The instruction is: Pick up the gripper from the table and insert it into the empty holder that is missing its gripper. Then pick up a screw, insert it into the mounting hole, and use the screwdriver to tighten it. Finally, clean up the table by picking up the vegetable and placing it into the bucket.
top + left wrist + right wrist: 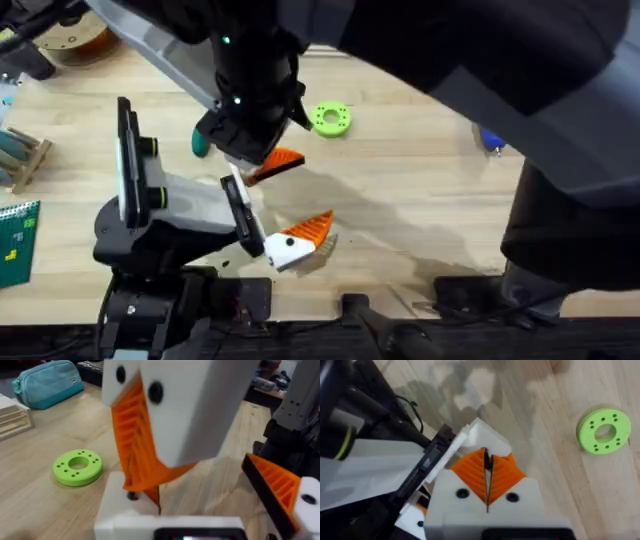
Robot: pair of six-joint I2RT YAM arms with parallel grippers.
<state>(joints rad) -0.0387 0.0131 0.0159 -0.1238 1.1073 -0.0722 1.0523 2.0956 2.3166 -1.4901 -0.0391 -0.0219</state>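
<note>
My right arm reaches across the table [420, 200], and my right gripper [272, 163] [487, 485] has its orange pads shut on the screw. It holds the screw against the white holder [125, 510] [480, 435], which is one finger of my open left gripper [275, 205] [200, 505]. The other left finger carries an orange tip [315, 228] [280, 490]. The dark green vegetable [200, 146] lies just left of the right gripper. The blue screwdriver [490, 141] shows at the right, partly hidden by my arm. The bucket is out of view.
A bright green ring disc [331, 119] [77, 466] [604, 430] lies behind the grippers. A brown spool [75, 40] sits at the far left corner, with a wooden rack [20, 155] and a green board [15, 240] along the left edge. A teal pouch [47, 382] lies farther back.
</note>
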